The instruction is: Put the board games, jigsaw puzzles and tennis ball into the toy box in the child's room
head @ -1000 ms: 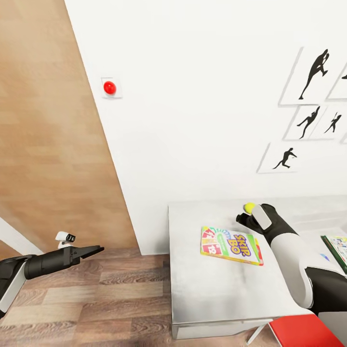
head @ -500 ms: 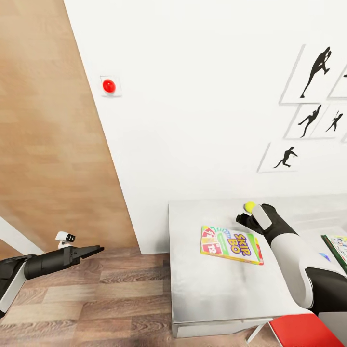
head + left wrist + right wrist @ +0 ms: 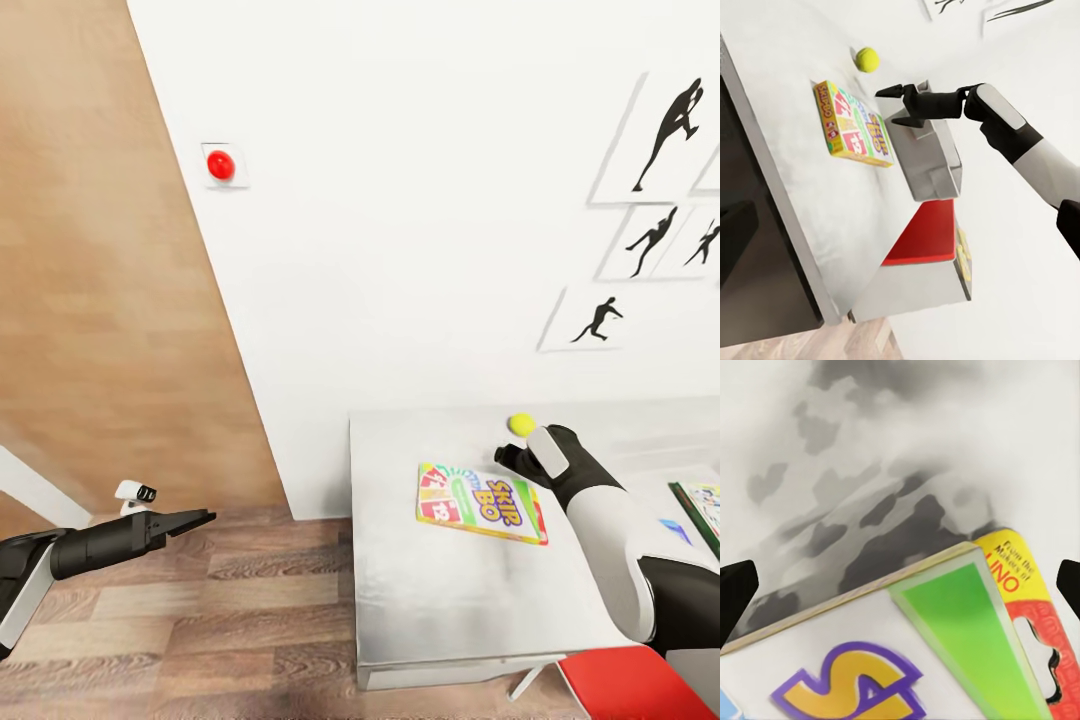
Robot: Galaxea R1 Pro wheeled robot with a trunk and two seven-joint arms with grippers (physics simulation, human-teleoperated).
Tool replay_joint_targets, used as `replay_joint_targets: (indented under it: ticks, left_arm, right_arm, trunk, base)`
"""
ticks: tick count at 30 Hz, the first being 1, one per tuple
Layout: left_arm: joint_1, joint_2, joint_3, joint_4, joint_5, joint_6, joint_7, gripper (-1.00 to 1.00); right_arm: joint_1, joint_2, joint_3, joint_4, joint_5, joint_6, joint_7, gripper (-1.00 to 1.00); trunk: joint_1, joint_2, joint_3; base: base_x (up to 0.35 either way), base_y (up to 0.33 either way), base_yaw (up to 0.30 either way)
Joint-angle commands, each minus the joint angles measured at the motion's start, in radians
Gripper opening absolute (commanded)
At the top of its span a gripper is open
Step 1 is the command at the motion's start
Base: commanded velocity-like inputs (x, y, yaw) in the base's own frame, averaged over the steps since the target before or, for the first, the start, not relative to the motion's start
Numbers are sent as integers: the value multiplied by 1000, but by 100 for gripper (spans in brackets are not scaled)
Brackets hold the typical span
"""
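Hovering over the light grey table (image 3: pixel 440 590), your right gripper (image 3: pixel 900 105) has spread its jaws and backed slightly off the small yellow-green tennis ball (image 3: pixel 520 424), which sits free near the table's far edge. The yellow-green-red cardboard board game (image 3: pixel 480 503) lies mid-table. Your left gripper (image 3: pixel 192 520) hangs open, idle.

You see a smooth, matt pale grey tabletop (image 3: pixel 450 590). The board game (image 3: pixel 481 503) on it looks like printed cardboard with a slight sheen. The tennis ball (image 3: pixel 521 424) looks fuzzy and matt. The floor (image 3: pixel 200 620) shows grained wood planks.
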Motion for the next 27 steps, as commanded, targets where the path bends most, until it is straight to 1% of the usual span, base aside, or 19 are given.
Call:
replay_joint_targets:
  ticks: [1,7,17,27]
  left_arm:
    - [-1,0,0,0,2,11,-2,100]
    - [-1,0,0,0,2,11,-2,100]
    - [-1,0,0,0,2,11,-2,100]
    - [-1,0,0,0,2,11,-2,100]
  right_arm:
    - [-1,0,-1,-2,-11,2,-9,100]
    - [-1,0,-1,-1,-11,2,-9,100]
    - [-1,0,0,-2,-11,2,-9,100]
    - [-1,0,0,-2,-12,3,-9,100]
  trunk:
    - [1,-2,-4]
    - [1,-2,-13]
    - [1,-2,-17]
    - [1,-2,-28]
  base:
    - [0,0,0]
    - [0,0,0]
    - [0,0,0]
    - [0,0,0]
